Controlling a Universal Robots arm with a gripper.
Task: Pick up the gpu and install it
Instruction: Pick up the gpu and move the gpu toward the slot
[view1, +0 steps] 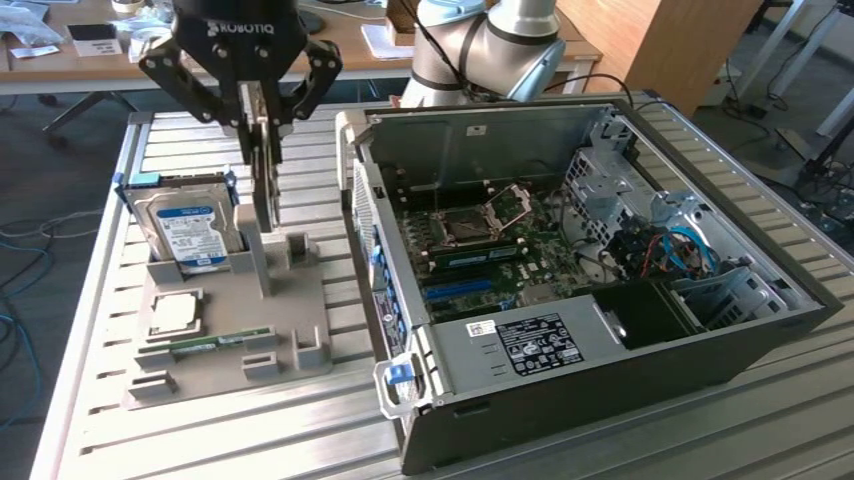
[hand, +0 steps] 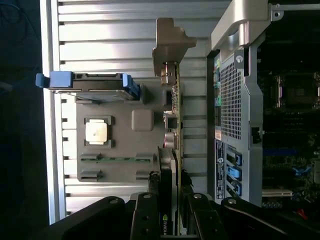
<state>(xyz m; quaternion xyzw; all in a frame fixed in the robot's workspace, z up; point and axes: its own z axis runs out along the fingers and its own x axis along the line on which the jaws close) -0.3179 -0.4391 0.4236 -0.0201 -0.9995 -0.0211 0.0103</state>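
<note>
The gpu (view1: 271, 175) is seen edge-on: a thin green board standing upright, long edge vertical. In the wrist view the gpu (hand: 175, 117) shows its green edge with small connectors along it, a black cooler (hand: 167, 172) on one face carrying a green logo, and a bent metal bracket (hand: 170, 42) at the end farthest from the camera.

The gripper (view1: 268, 135) is clamped on the card. Its two black fingers (view1: 251, 110) press against the flat faces, and the board hangs down from between them. In the wrist view the gripper (hand: 170, 197) grips the cooler end, one finger (hand: 145, 212) on each side, with the rest of the card reaching away from it toward the bracket.

The card is over the grey holder (view1: 227, 300) on the slatted table (view1: 80, 420), its lower end at the holder's upright posts. Whether it is clear of them or seated between them I cannot tell. It is between the hard drive (view1: 194, 225) on the exterior view's left and the open case (view1: 561, 250) on the right — near both, touching neither.
</note>
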